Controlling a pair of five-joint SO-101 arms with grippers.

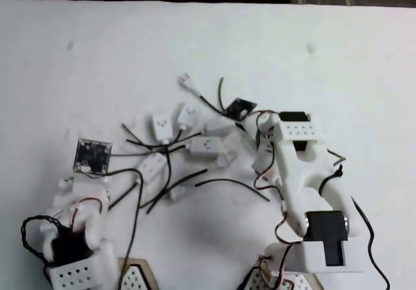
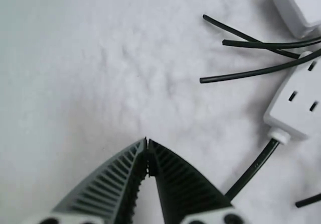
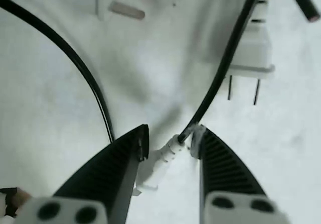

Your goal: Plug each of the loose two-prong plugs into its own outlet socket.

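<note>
My right gripper (image 3: 170, 136) is open above a small white two-prong plug (image 3: 154, 168). The plug's black cord (image 3: 220, 73) runs out between the fingers. Just beyond, a second white plug (image 3: 252, 50) lies with its two prongs bare. My right arm (image 1: 296, 166) stands at the right edge of a cluster of white outlet sockets (image 1: 207, 145) and black cords in the table's middle. My left gripper (image 2: 147, 144) is shut on nothing above bare table. A corded white socket (image 2: 298, 101) lies off to one side of it, and another socket (image 2: 300, 3) farther out.
More sockets (image 1: 162, 126) and loose black cord ends (image 1: 234, 184) are tangled in the middle. A small white plug (image 1: 185, 80) lies behind the cluster. The white table (image 1: 84, 62) has free room at the back and left. My left arm (image 1: 78, 218) sits front left.
</note>
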